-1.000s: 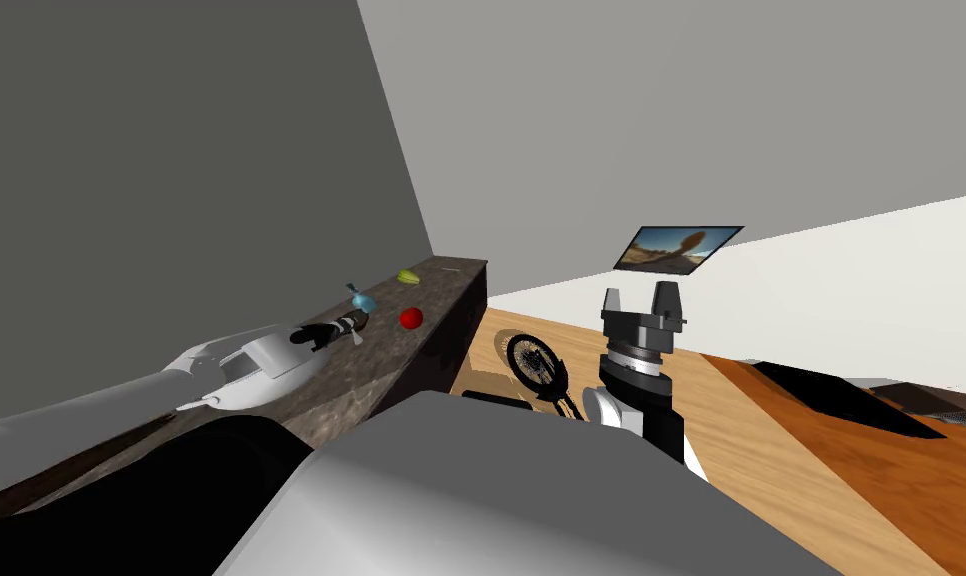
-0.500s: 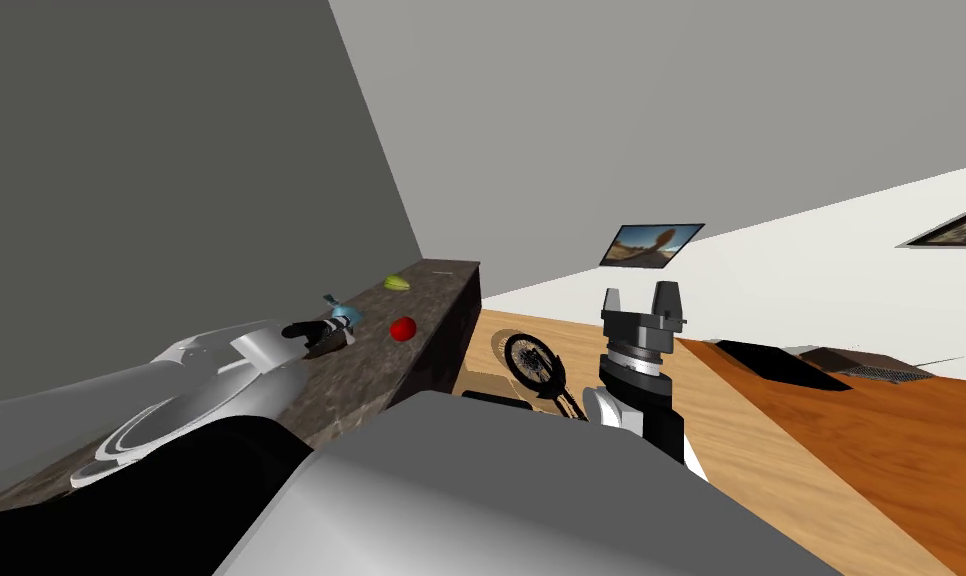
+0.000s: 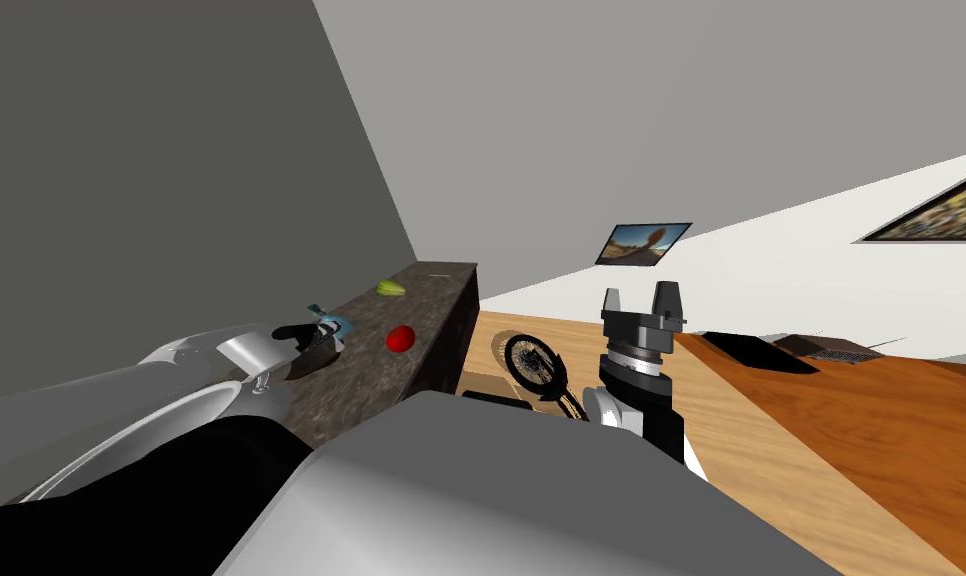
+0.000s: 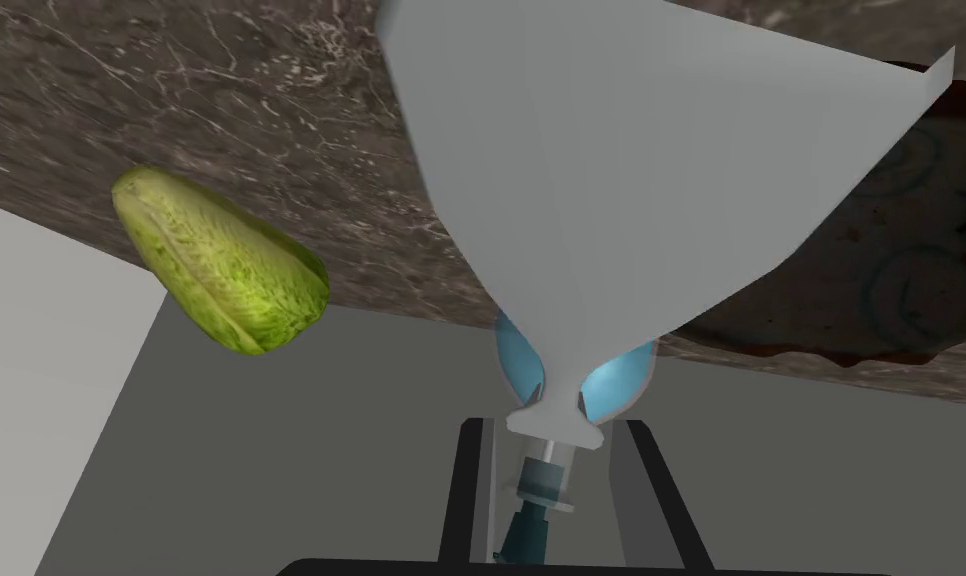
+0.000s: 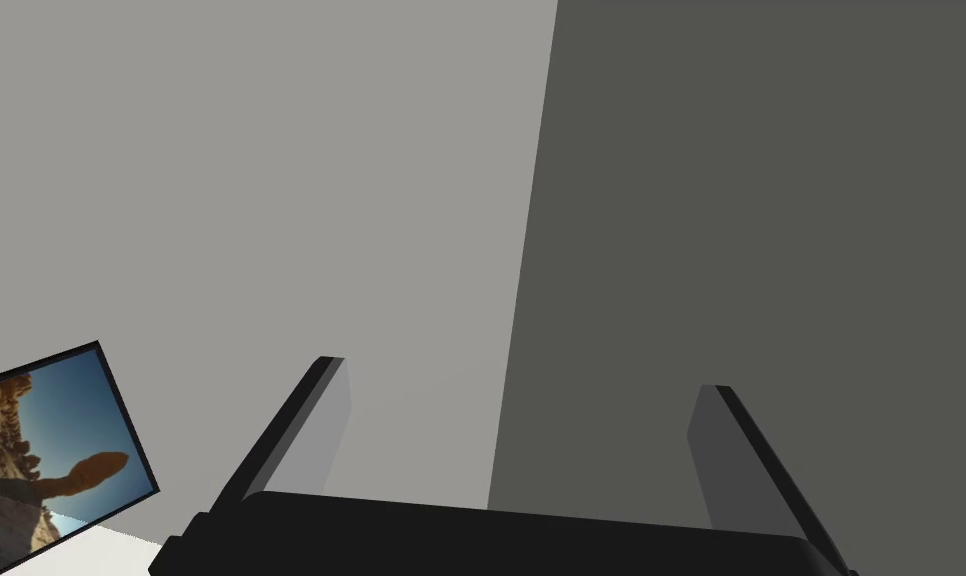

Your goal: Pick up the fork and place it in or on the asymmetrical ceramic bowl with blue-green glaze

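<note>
In the left wrist view my left gripper [image 4: 554, 440] is shut on the fork [image 4: 651, 180]. The fork has a dark blue-green handle between the fingers, a separate light blue object behind it, and a broad pale grey head fanning out ahead. It hangs over the dark marbled counter [image 4: 271, 90]. Beyond the fork's head a dark round dish with faint blue rings [image 4: 901, 270] lies on the counter. In the head view the left gripper [image 3: 323, 328] with the fork [image 3: 331, 321] is over the counter [image 3: 371, 380] at my left. My right gripper [image 3: 641, 300] stands open and empty, raised at the middle.
A green leafy vegetable [image 4: 221, 265] lies on the counter near the wall [image 3: 391, 289], and a red ball [image 3: 400, 339] sits near the counter's edge. A bicycle wheel [image 3: 531, 362] stands on the wooden floor. An orange-brown tabletop [image 3: 871, 420] lies at the right.
The head view has swung, shifting the whole room leftward. My left arm has drawn back toward me along the counter with the fork. The right arm has not moved.
</note>
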